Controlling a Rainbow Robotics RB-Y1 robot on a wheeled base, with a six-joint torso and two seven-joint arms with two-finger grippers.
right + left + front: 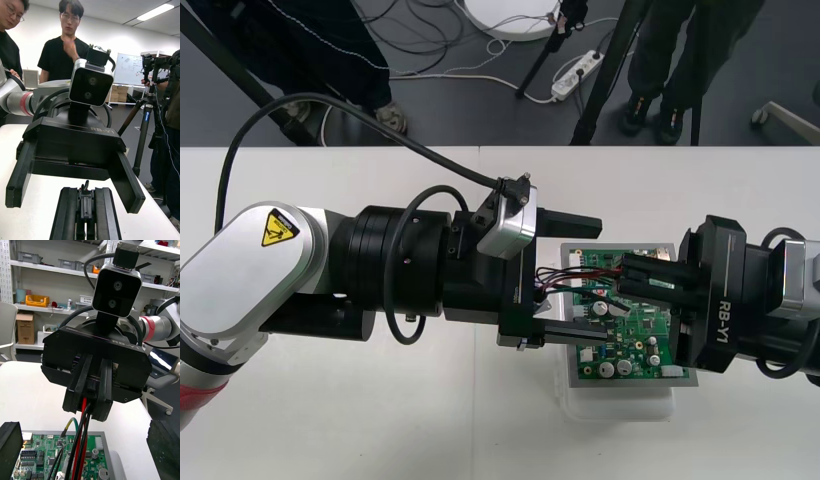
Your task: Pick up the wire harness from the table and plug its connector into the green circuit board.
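Both arms are nose to nose over the middle of the plain light worktop (380,420), right above the flat green circuit board (635,340) on its rectangular white base (620,405). The right gripper (627,278) reaches in from the right with its two black fingers (84,390) clenched together. Pinched between them is the small wire harness (558,280) of thin red, black and green wires.

Seen from the left wrist, those wires drop out from under the closed fingers and run through the air toward the left gripper. From above, the red and black strands loop away from the right fingertips toward the palm of the other gripper, over the board's left part.

The left gripper (588,283) faces in from the left, its black fingers (9,450) released and spread wide. One lies over the board's far edge and the other over its left part. The harness and the right fingertips sit in the gap between them, and the two grippers are very close together.
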